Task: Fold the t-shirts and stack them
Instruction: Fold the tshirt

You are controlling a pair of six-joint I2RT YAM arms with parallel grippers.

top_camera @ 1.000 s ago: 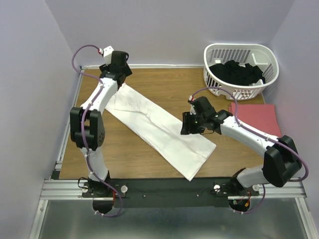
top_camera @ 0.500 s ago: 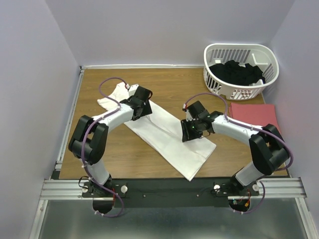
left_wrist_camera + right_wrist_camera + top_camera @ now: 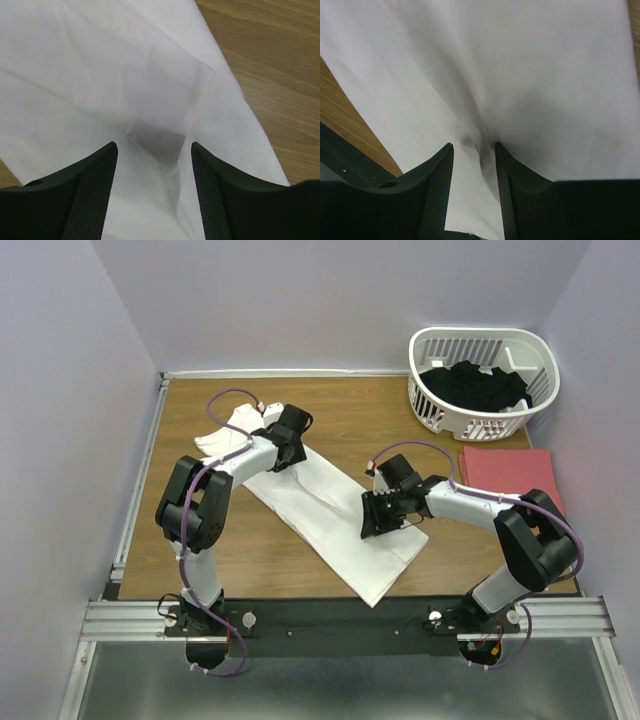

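The left fingers (image 3: 90, 190) have been brought from the back corner down onto the white shirt (image 3: 320, 508) and narrowed, and the right fingers (image 3: 435, 192) are part open on it.

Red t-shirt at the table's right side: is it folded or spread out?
Folded. The red t-shirt lies as a compact flat rectangle with straight edges, and no sleeves or collar show.

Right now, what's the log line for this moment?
stage: folding white shirt | left pincer: open over it | right pincer: part open on it | red shirt: folded, far right
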